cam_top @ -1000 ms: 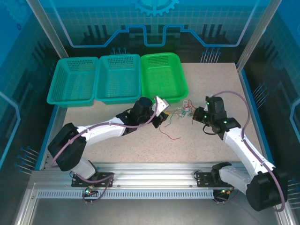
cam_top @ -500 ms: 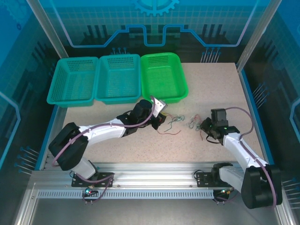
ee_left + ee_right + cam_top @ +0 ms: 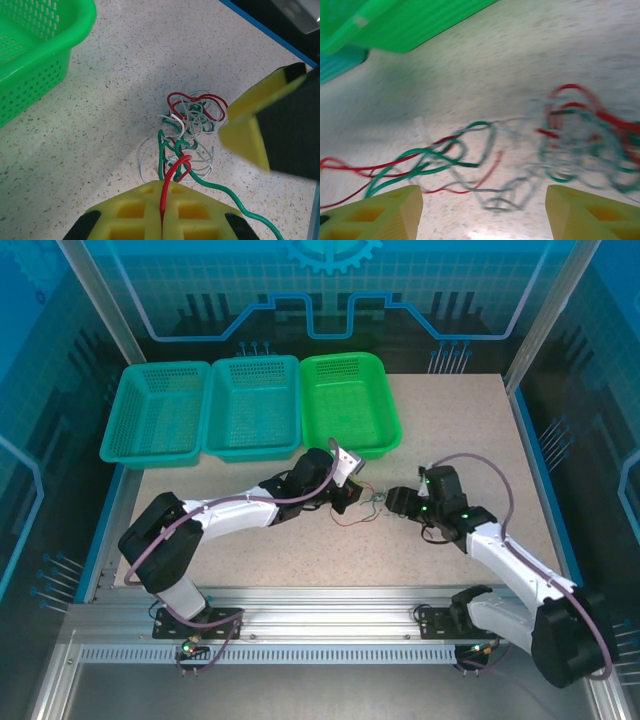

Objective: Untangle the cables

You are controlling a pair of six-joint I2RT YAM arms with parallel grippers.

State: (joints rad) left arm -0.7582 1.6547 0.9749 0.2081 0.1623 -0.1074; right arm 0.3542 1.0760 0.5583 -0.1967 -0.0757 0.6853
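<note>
My left jaws are clamped on a red wire [image 3: 171, 184] from the cables [image 3: 192, 117], right jaws wide apart just beside the tangle.

Three baskets in row at far edge of tabletop [image 3: 450, 420], side by side: left teal basket [image 3: 155, 420], middle teal basket [image 3: 250, 410], bright green basket [image 3: 348, 405] at right. Tabletop speckled beige. Aluminium rail [image 3: 330, 625] along near edge. Blue patterned walls [image 3: 330, 300] around.

Bright, even light with soft shadows on the desk [image 3: 450, 420]. The right wrist view is blurred, smearing the cables [image 3: 572, 132]; other views are sharp.
</note>
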